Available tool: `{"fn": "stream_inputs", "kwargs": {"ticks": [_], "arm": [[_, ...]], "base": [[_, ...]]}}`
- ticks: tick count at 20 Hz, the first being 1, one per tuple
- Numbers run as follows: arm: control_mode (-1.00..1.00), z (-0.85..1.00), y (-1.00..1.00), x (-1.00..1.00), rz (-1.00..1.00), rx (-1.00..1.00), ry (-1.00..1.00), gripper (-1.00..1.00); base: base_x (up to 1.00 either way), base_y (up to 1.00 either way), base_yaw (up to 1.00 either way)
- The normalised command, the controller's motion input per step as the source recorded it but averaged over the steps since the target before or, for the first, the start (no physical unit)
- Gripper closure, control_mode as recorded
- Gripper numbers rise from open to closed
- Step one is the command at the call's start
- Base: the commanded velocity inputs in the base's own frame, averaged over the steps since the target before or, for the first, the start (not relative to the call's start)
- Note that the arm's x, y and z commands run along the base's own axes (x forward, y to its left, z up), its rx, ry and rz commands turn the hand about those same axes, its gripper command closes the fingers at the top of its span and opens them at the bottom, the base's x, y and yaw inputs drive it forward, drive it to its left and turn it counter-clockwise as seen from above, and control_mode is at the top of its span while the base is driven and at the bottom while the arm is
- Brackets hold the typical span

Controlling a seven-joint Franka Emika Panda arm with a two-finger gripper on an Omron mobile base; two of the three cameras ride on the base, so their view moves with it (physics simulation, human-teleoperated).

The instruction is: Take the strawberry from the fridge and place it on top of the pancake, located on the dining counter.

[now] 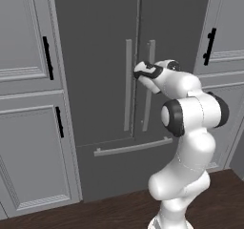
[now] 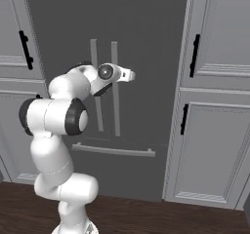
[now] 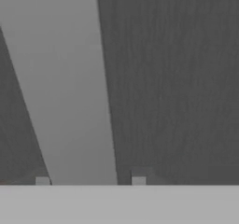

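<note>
The strawberry cannot be seen; by the task it sits inside the fridge (image 1: 109,56), whose two dark doors are both shut. It would likely be light, soft and easily bruised, so it calls for a gentle pinch across its widest part, not a hard squeeze.

First the door has to open. The right-hand handle (image 3: 65,87), a long pale upright bar, looks rigid and smooth, so it should bear a firm grip but could slip if held loosely. In the hand view the two fingertips (image 3: 43,181) stand on either side of this bar, close to its edges. The gripper (image 2: 128,75) is at the handle's upper part. Whether the jaws have clamped onto the bar cannot be told. A hold higher or lower matters little; squareness matters more.
</note>
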Motion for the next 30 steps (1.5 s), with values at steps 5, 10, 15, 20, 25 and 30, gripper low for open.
{"fn": "stream_inputs", "kwargs": {"ticks": [5, 10, 15, 20, 25, 30], "arm": [[-1.0, 0.01, -0.8, -0.81, -0.08, 0.08, 0.01, 1.0], [-1.0, 0.0, -1.0, -0.65, -0.05, 0.09, 0.03, 1.0], [-1.0, 0.13, -0.94, -0.58, -0.03, 0.05, 0.12, 1.0], [-1.0, 0.08, -0.92, -0.68, -0.05, 0.06, 0.13, 1.0], [-1.0, 0.0, -0.89, -0.7, -0.05, 0.08, 0.06, -1.0], [-1.0, 0.0, -0.92, -0.52, -0.01, 0.07, 0.1, -1.0]], "base": [[0.0, 0.0, 0.0], [0.0, 0.0, 0.0], [0.0, 0.0, 0.0], [0.0, 0.0, 0.0], [0.0, 0.0, 0.0], [0.0, 0.0, 0.0]]}}
